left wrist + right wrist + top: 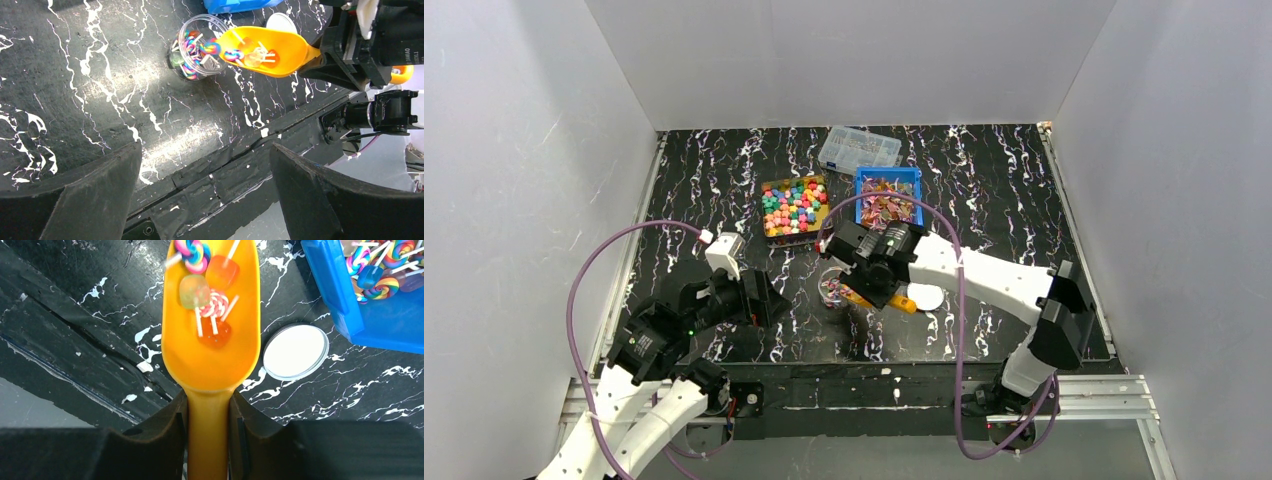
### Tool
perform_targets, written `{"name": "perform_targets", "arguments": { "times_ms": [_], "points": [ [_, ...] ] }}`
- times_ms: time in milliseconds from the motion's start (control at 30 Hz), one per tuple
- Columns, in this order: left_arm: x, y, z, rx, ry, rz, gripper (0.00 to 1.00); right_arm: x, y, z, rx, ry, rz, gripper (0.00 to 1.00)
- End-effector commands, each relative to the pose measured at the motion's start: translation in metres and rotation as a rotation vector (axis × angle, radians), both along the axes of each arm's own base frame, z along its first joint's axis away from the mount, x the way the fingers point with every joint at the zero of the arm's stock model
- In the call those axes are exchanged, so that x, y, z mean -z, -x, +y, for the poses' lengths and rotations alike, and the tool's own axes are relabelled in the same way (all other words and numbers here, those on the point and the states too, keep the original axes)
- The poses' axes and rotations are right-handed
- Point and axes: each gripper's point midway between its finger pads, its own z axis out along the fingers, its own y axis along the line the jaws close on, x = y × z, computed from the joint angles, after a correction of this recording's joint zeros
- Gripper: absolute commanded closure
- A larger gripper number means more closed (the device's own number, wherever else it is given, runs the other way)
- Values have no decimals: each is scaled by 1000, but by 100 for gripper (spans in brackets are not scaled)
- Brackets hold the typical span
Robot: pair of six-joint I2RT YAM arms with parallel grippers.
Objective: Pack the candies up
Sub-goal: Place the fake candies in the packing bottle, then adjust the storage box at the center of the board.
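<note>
Candies (pixel 207 295) fill the orange scoop (pixel 210 360) clamped in the right end effector (pixel 207 407), tip overhanging the clear cup (pixel 181 35), upper centre (left end effector (pixel 205 190) gapes, empty).

Black table (pixel 1014 190) veined with white, enclosed on three sides by plain white walls (pixel 844 60). A clear compartment box (pixel 860 149) lies near the far edge. A round white lid (pixel 296 351) lies flat, just beside a blue bin (pixel 330 285). An aluminium rail (pixel 1084 395) runs along the near edge.
</note>
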Motion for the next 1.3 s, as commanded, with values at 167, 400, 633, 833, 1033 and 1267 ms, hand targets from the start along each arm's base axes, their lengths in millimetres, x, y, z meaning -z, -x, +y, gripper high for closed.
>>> {"name": "perform_targets", "arguments": {
  "times_ms": [167, 400, 633, 833, 1033, 1267],
  "points": [
    [-2, 5, -2, 26, 15, -12, 2, -25, -2, -1, 32, 130, 29, 99],
    [1, 5, -4, 38, 11, 9, 1, -42, -4, 1, 71, 76, -1, 99],
    [7, 0, -5, 26, -9, 44, 1, -51, -9, 3, 79, -46, -75, 99],
    [6, -9, -2, -18, -41, 72, 1, -54, -10, -1, 89, -132, -130, 99],
    [2, -28, -4, -77, -83, 118, 1, -74, -16, -5, 111, -256, -220, 99],
    [-13, -58, -1, -142, -158, 113, 8, -89, -18, -15, 139, -337, -289, 99]
  ]
}}
